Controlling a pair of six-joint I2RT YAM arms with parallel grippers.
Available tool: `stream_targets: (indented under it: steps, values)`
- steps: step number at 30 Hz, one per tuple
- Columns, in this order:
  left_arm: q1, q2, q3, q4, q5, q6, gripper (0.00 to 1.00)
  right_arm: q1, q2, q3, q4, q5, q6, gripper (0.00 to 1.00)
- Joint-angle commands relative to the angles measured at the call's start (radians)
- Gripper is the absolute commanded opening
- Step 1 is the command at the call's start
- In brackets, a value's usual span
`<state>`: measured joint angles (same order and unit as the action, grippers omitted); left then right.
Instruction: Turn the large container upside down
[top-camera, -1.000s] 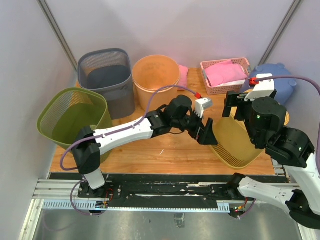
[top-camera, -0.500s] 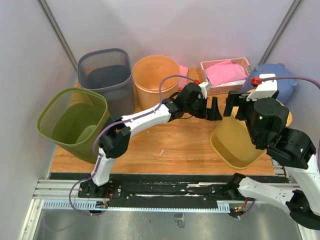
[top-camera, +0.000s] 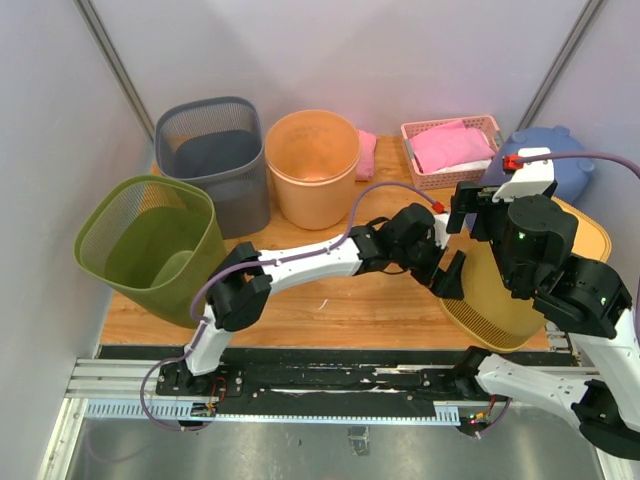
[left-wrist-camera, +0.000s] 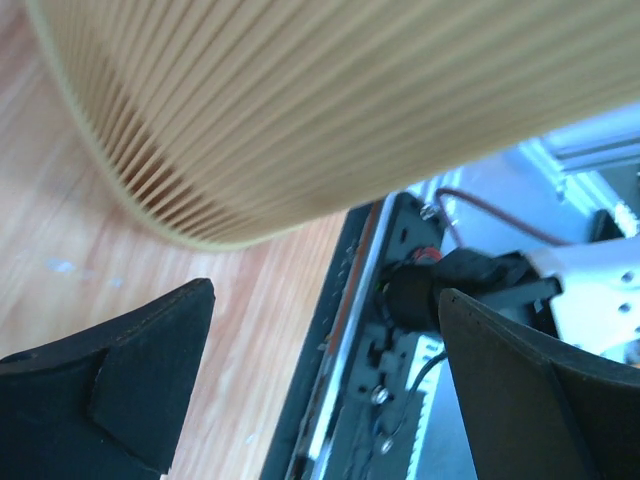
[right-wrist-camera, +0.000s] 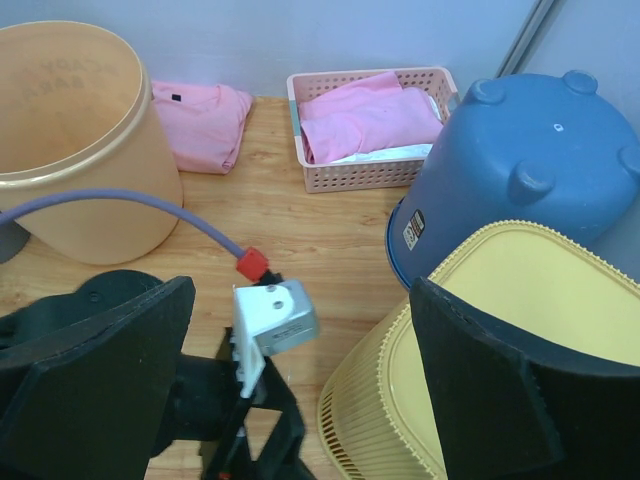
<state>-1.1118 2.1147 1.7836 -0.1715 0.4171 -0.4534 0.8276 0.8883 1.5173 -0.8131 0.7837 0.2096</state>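
Observation:
The large container is a yellow slatted basket (top-camera: 490, 305) at the table's right front. It stands mouth down and somewhat tilted, with its flat base (right-wrist-camera: 530, 310) facing up towards the blue bucket. Its ribbed wall and rim (left-wrist-camera: 330, 110) fill the top of the left wrist view. My left gripper (top-camera: 450, 272) is open and empty, low beside the basket's left wall, with nothing between the jaws (left-wrist-camera: 325, 385). My right gripper (right-wrist-camera: 305, 390) is open and empty, hovering above the basket and the left wrist (right-wrist-camera: 270, 320). It also shows in the top view (top-camera: 470, 215).
An upside-down blue bucket (right-wrist-camera: 520, 160) stands right behind the basket. A pink basket of cloth (top-camera: 448, 150), an orange bucket (top-camera: 312, 160), a grey mesh bin (top-camera: 215, 155) and a green mesh bin (top-camera: 150, 240) ring the table. The table's front edge and metal rail (left-wrist-camera: 400, 330) are close to the left gripper.
The basket stayed base up and shifted a little to the right. My left arm moved a little lower, staying by the basket's left side. The right arm stayed put.

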Motion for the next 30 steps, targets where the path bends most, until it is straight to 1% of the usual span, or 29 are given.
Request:
stream_targets:
  steps: [1, 4, 6, 8, 9, 10, 11, 13, 14, 15, 18, 20, 23, 27, 30]
  values:
    - [0.023, -0.183, -0.113, -0.067, -0.095, 0.162, 0.99, -0.014, -0.006, -0.002, 0.005, 0.007, 0.012, 0.91]
    - [0.023, -0.352, -0.300, -0.105, -0.207, 0.233, 0.99, -0.014, 0.001, -0.006, 0.005, 0.028, 0.003, 0.91]
    - [0.023, -0.455, -0.398, -0.146, -0.302, 0.258, 0.99, -0.016, 0.017, -0.008, 0.000, 0.048, 0.005, 0.92]
    - [0.024, -0.548, -0.456, -0.198, -0.400, 0.271, 0.99, -0.034, 0.049, -0.002, -0.029, 0.044, 0.035, 0.96]
    - [0.025, -0.593, -0.478, -0.226, -0.444, 0.274, 0.99, -0.062, 0.073, 0.006, -0.060, 0.008, 0.058, 0.99]
    - [0.026, -0.638, -0.498, -0.250, -0.481, 0.273, 0.99, -0.107, 0.101, 0.018, -0.092, -0.050, 0.083, 0.99]
    - [0.027, -0.680, -0.515, -0.272, -0.519, 0.270, 0.99, -0.165, 0.127, 0.024, -0.125, -0.134, 0.123, 0.99]
    - [0.028, -0.765, -0.553, -0.306, -0.611, 0.258, 0.99, -0.255, 0.164, 0.004, -0.144, -0.295, 0.149, 0.99]
    - [0.033, -0.803, -0.570, -0.321, -0.670, 0.245, 0.99, -0.266, 0.176, -0.016, -0.144, -0.323, 0.156, 0.99]
    - [0.048, -0.837, -0.583, -0.336, -0.688, 0.229, 0.99, -0.267, 0.188, -0.038, -0.141, -0.376, 0.161, 0.99]
    - [0.140, -0.921, -0.597, -0.374, -0.694, 0.157, 0.99, -0.267, 0.219, -0.106, -0.131, -0.442, 0.169, 0.99]
    - [0.194, -0.964, -0.599, -0.369, -0.678, 0.126, 0.99, -0.266, 0.244, -0.147, -0.152, -0.422, 0.175, 0.99]
    - [0.215, -0.992, -0.576, -0.352, -0.686, 0.115, 0.99, -0.266, 0.271, -0.168, -0.226, -0.281, 0.214, 0.99]
    - [0.226, -0.951, -0.494, -0.354, -0.710, 0.120, 0.99, -0.268, 0.297, -0.162, -0.365, -0.069, 0.290, 0.99]
    - [0.251, -0.899, -0.402, -0.359, -0.719, 0.115, 0.99, -0.267, 0.287, -0.170, -0.435, 0.000, 0.347, 0.99]
